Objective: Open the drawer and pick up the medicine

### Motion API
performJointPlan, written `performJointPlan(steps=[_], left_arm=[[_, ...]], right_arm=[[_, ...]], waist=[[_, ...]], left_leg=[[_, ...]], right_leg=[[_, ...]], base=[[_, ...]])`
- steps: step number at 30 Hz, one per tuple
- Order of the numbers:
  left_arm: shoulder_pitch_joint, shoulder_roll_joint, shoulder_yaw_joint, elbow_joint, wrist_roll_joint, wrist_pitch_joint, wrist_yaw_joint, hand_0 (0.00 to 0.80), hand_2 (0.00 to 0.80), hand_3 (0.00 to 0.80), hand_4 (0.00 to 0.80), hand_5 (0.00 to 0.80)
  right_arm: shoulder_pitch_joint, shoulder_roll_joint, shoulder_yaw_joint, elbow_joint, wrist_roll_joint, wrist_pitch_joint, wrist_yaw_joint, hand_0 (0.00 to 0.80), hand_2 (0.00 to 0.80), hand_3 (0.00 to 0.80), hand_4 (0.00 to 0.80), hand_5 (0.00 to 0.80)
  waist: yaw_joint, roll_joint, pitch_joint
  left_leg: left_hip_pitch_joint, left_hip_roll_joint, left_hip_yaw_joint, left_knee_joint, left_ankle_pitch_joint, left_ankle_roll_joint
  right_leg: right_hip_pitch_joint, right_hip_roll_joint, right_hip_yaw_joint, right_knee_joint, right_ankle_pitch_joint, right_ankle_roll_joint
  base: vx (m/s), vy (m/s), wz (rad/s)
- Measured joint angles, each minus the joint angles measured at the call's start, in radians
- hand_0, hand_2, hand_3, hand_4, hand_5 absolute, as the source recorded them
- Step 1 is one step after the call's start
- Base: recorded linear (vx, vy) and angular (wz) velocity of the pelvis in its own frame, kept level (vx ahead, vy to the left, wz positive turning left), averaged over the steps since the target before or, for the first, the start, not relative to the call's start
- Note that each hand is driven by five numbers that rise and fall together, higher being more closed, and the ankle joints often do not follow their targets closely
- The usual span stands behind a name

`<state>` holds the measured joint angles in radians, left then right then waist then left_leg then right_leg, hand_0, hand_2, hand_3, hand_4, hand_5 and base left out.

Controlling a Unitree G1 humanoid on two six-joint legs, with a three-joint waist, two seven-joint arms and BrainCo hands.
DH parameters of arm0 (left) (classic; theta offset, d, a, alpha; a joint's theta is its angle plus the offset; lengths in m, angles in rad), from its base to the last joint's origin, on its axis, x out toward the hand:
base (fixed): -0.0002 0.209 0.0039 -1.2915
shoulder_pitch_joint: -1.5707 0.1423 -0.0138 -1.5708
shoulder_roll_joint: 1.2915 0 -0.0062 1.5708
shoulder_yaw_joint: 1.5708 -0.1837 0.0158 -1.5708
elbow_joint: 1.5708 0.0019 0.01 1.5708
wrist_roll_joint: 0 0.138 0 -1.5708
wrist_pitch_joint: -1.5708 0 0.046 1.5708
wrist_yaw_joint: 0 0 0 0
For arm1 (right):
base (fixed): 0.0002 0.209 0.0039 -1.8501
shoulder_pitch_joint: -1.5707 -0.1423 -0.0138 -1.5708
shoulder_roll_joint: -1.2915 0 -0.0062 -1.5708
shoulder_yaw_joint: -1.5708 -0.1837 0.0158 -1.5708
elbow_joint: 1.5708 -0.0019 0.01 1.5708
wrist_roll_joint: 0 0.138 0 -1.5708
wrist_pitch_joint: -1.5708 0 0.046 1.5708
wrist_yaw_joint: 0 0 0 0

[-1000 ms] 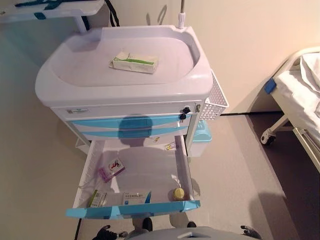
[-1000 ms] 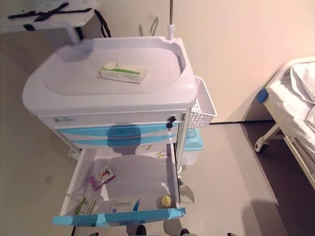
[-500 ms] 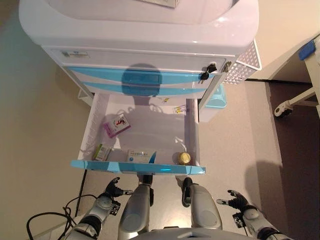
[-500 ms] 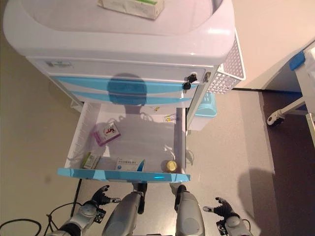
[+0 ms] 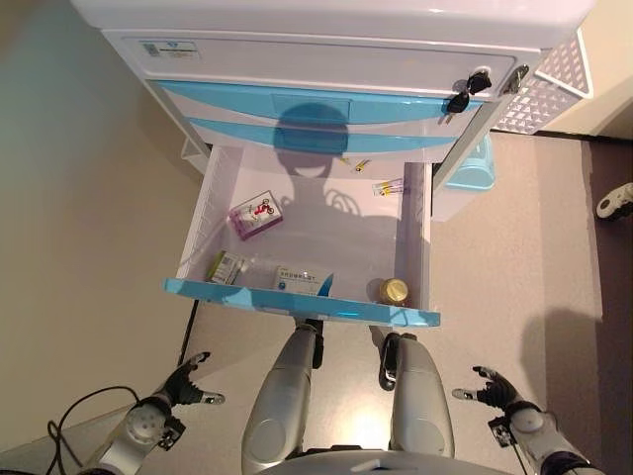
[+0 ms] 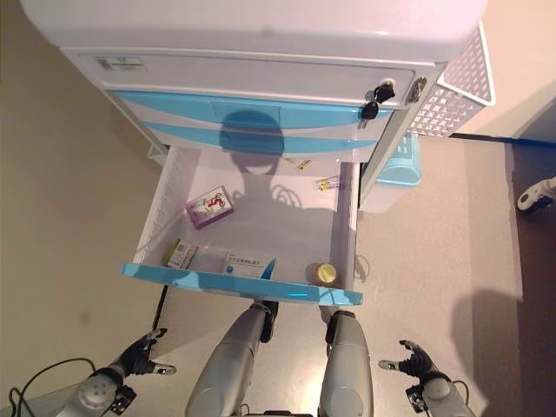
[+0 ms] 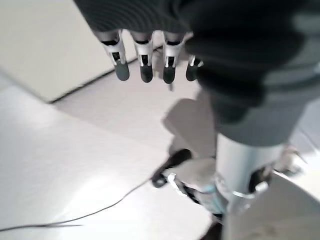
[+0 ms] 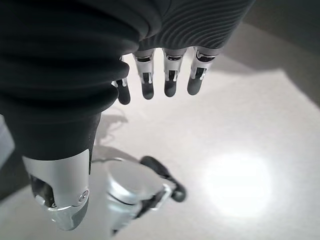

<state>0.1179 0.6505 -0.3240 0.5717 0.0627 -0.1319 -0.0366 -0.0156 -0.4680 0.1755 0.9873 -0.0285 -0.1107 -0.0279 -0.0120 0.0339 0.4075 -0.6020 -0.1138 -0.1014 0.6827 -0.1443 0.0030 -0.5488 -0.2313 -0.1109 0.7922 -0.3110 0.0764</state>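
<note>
Both hands (image 5: 183,382) (image 5: 497,388) low, slack-fingered, below the pulled-out drawer (image 5: 297,304).

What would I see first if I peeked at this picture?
You'd spot the open drawer of the cart, pulled out with its blue front nearest the robot. Inside lie a pink box at the left, a white box by the front and a small yellow-capped bottle in the front right corner.
</note>
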Motion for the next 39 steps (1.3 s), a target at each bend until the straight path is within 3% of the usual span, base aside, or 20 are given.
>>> performJointPlan(steps=[8, 14, 22, 23, 33, 39], left_arm=[[-0.06, -0.012, 0.0, -0.017, -0.008, -0.001, -0.011, 0.0, 0.0, 0.0, 0.0, 0.0], [-0.084, -0.026, -0.001, 0.004, -0.008, 0.004, -0.011, 0.0, 0.0, 0.0, 0.0, 0.0], [-0.176, -0.071, -0.01, 0.097, 0.003, 0.015, 0.016, 0.0, 0.0, 0.0, 0.0, 0.0], [-0.199, -0.074, -0.015, 0.117, 0.003, 0.02, 0.018, 0.0, 0.0, 0.0, 0.0, 0.0], [-0.235, -0.077, -0.021, 0.112, 0.003, 0.037, 0.029, 0.0, 0.0, 0.0, 0.0, 0.0], [-0.269, -0.042, -0.018, 0.11, 0.014, 0.039, 0.032, 0.0, 0.0, 0.0, 0.0, 0.0]], right_arm=[[0.001, 0.004, -0.001, 0.011, 0.0, 0.001, 0.005, 0.0, 0.0, 0.0, 0.0, 0.0], [-0.001, 0.035, -0.002, 0.024, 0.0, 0.001, 0.005, 0.0, 0.0, 0.0, 0.0, 0.0], [-0.054, 0.05, -0.002, 0.034, 0.0, 0.001, -0.005, 0.0, 0.0, 0.0, 0.0, 0.0], [-0.059, 0.053, -0.002, 0.036, 0.0, 0.001, -0.005, 0.0, 0.0, 0.0, 0.0, 0.0], [-0.06, 0.058, -0.004, 0.076, 0.0, 0.002, -0.007, 0.0, 0.0, 0.0, 0.0, 0.0], [-0.059, 0.061, -0.004, 0.089, -0.001, 0.009, -0.004, 0.0, 0.0, 0.0, 0.0, 0.0]], waist=[[-0.003, -0.007, 0.003], [-0.006, -0.027, 0.007], [-0.026, -0.045, 0.013], [-0.043, -0.049, 0.015], [-0.053, -0.062, 0.018], [-0.065, -0.065, 0.019]], left_leg=[[-0.005, 0.006, 0.042, 0.002, -0.003, 0.011], [-0.004, 0.008, 0.046, -0.006, -0.005, 0.007], [-0.002, 0.049, 0.072, -0.007, -0.023, 0.006], [-0.002, 0.054, 0.078, -0.006, -0.025, 0.006], [0.025, 0.091, 0.132, -0.037, -0.033, 0.001], [0.04, 0.111, 0.168, -0.046, -0.043, -0.001]], right_leg=[[-0.028, 0.003, 0.044, 0.005, 0.0, 0.0], [-0.036, 0.01, 0.052, 0.001, 0.004, 0.006], [-0.038, 0.053, 0.077, -0.033, 0.033, 0.006], [-0.042, 0.058, 0.082, -0.037, 0.038, 0.006], [-0.049, 0.094, 0.133, -0.08, 0.067, 0.007], [-0.051, 0.116, 0.162, -0.106, 0.093, 0.004]], base=[[-0.003, 0.045, -0.14], [0.002, 0.01, -0.02], [0.009, 0.009, -0.17], [0.02, 0.011, -0.19], [0.03, 0.014, -0.24], [0.044, 0.023, -0.29]])
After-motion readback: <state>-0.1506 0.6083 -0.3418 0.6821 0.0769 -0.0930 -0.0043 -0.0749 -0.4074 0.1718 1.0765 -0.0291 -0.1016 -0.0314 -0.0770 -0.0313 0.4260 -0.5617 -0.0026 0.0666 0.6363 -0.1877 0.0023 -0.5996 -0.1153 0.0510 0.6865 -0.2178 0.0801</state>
